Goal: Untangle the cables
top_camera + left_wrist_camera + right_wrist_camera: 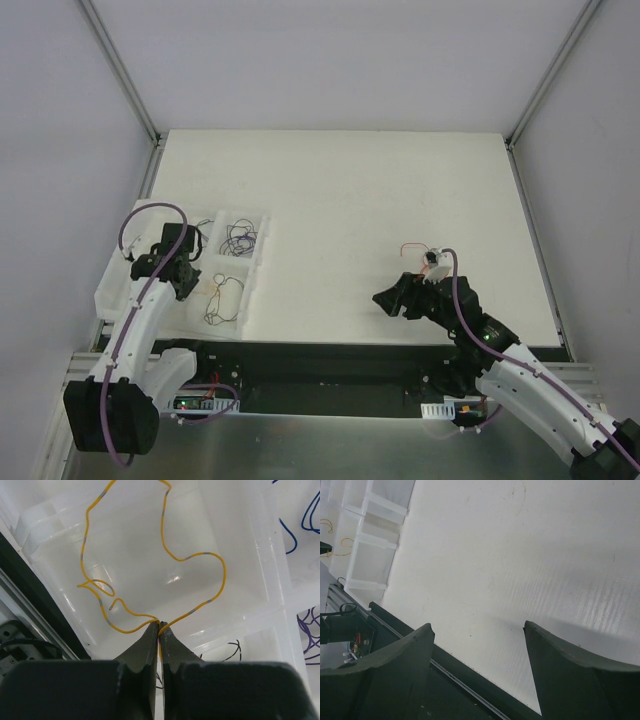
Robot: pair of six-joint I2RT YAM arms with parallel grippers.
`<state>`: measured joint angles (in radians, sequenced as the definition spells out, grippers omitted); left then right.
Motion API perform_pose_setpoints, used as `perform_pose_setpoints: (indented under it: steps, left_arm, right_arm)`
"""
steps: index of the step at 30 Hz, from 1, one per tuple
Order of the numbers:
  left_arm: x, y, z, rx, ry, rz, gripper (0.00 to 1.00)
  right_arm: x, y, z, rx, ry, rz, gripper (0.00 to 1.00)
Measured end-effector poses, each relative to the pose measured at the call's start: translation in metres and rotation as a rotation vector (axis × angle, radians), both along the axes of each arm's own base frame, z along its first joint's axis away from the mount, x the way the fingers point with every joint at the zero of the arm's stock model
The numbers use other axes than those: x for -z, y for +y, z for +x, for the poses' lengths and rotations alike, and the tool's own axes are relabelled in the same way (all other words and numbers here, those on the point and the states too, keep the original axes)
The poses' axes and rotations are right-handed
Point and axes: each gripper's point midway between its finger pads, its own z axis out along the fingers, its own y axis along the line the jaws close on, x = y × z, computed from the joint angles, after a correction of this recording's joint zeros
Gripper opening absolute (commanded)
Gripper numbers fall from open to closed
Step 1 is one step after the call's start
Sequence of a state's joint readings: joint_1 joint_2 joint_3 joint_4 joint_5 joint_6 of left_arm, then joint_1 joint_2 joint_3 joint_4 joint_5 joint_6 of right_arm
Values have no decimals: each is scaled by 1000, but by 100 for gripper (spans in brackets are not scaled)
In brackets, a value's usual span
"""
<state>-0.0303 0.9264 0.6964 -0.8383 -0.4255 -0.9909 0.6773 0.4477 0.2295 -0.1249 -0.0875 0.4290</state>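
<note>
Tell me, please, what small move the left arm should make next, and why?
Probably open the left gripper and drop the yellow wire into the tray compartment beneath: it pinches only that wire, whose loose loops touch no other wire.

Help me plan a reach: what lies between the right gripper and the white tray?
Nothing: the top and right wrist views show only bare table between the right gripper and the tray.
</note>
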Motion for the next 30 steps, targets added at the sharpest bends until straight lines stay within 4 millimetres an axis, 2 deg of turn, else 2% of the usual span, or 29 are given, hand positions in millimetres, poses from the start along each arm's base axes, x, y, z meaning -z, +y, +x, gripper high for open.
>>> perform_pose_setpoints:
  steps: [3,5,8,11,16,18,25,30]
  left_arm:
    - [-11,5,2,26,-23,39,0]
    - [-28,10,9,45,-71,74,0]
    - [-65,23,23,70,-168,167,0]
    - [-82,39,27,77,-200,272,0]
    - [-79,62,22,99,-123,434,0]
    - [-76,65,22,124,-99,468,0]
    - [-66,44,42,329,-101,406,0]
    - [-82,38,51,454,-155,447,0]
  right_arm:
    - [1,0,-1,-2,3,-1,76]
    - [3,0,-1,-4,8,-4,76]
    - [5,1,-1,-7,15,-7,76]
    - [9,2,-2,-18,30,-14,76]
    - [14,6,-6,-57,61,-35,76]
    - [12,7,-7,-70,56,-32,76]
    - [7,8,-7,-88,38,-21,75]
    - [2,7,-5,-86,18,-6,75]
